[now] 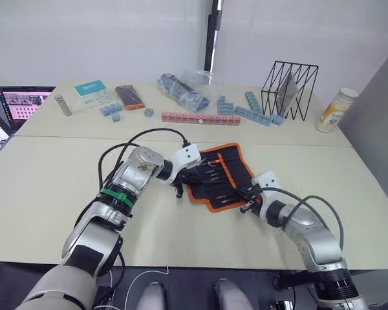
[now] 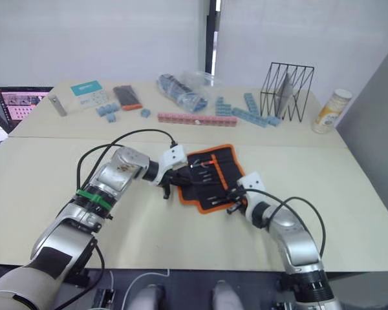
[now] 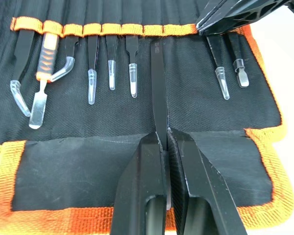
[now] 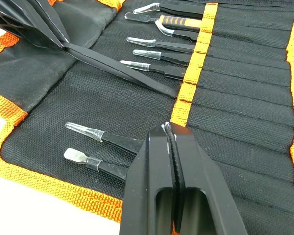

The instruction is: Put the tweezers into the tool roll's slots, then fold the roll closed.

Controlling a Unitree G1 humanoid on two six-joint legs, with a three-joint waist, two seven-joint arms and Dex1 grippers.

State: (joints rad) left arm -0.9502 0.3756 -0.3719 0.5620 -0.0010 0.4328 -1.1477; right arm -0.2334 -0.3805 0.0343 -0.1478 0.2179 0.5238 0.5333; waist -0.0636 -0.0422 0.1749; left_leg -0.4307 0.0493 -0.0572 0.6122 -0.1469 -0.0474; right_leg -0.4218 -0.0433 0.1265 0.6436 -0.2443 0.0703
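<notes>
On the near table, the roll [image 1: 220, 175] lies open between both grippers.
The left gripper [image 3: 162, 139] pinches one tweezer [image 3: 159, 83], its far end at the orange band [image 3: 137, 29] over the slots [image 4: 245, 98]. From the head, these details blur. The right wrist view shows the right gripper [image 4: 171, 132] closed and empty, pressing on the band, with other tweezers [image 4: 152, 55] already pocketed.
</notes>
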